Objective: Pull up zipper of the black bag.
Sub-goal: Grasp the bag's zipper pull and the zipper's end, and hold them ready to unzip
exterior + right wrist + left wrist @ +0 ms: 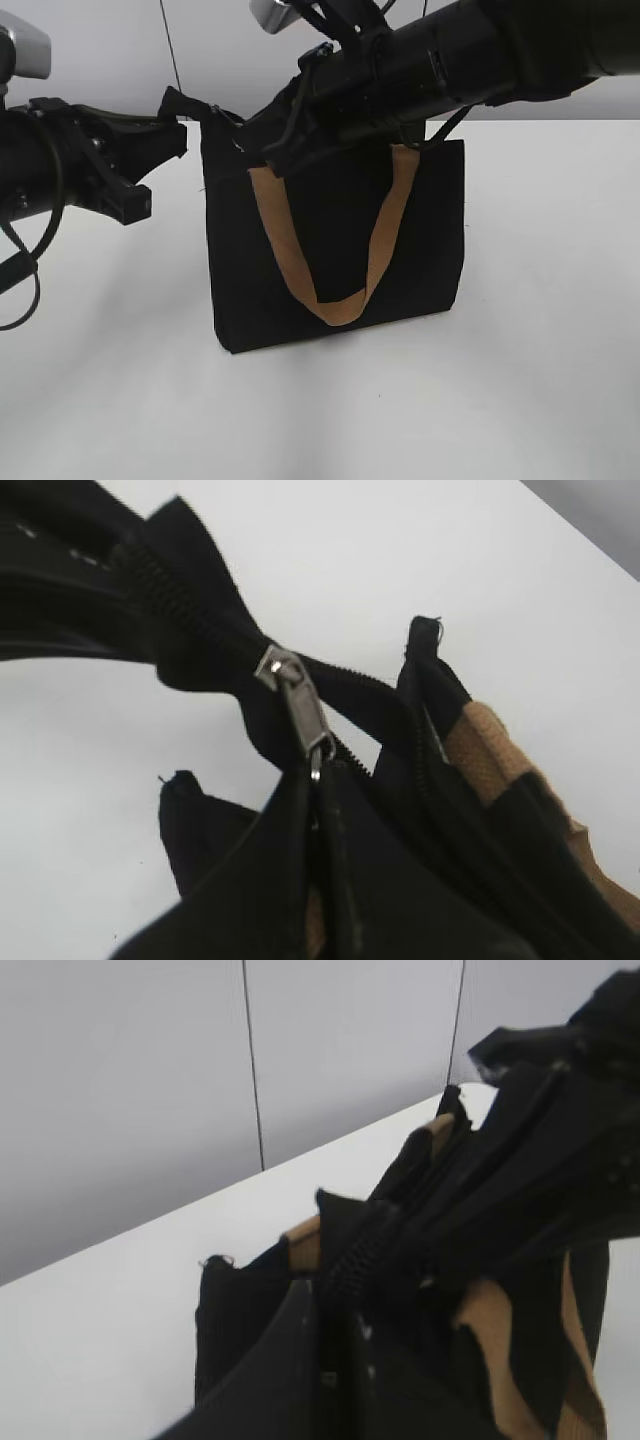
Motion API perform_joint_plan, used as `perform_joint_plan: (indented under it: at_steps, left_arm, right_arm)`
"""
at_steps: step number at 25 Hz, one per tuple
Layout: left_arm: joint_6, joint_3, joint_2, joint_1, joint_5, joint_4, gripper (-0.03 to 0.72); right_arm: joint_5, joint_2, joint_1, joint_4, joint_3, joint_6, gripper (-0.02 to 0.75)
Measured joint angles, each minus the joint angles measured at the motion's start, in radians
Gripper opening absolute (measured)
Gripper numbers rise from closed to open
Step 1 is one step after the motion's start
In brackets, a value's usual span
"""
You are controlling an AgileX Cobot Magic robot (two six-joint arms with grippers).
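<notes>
Black bag [340, 240] stood center frame on white table [520, 380]. Left gripper [172, 125] clamped loose end of the zipper band. Right gripper [312, 790] closed on the zipper [300, 705] pull tab, mid-frame in right wrist view. Risk: thin tab slipping out if pulled off-line.

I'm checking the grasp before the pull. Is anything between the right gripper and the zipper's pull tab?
Nothing visible. In the right wrist view the pull tab hangs from the zipper, its lower end at the right gripper's fingers; no strap or fabric lies between.
</notes>
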Motion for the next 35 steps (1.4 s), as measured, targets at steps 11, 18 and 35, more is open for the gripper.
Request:
perform_joint_plan:
  at_steps: [11, 18, 35]
  left_arm:
    - [0.000, 0.000, 0.000, 0.000, 0.187, -0.005, 0.015]
    - [0.000, 0.000, 0.000, -0.001, 0.335, -0.044, 0.015]
    - [0.000, -0.001, -0.001, -0.002, 0.444, -0.061, 0.015]
  right_arm:
    - [0.001, -0.019, -0.037, -0.007, 0.000, 0.050, -0.001]
    - [0.050, -0.019, -0.088, -0.157, 0.000, 0.174, -0.001]
    - [0.094, -0.085, -0.244, -0.442, -0.001, 0.415, -0.001]
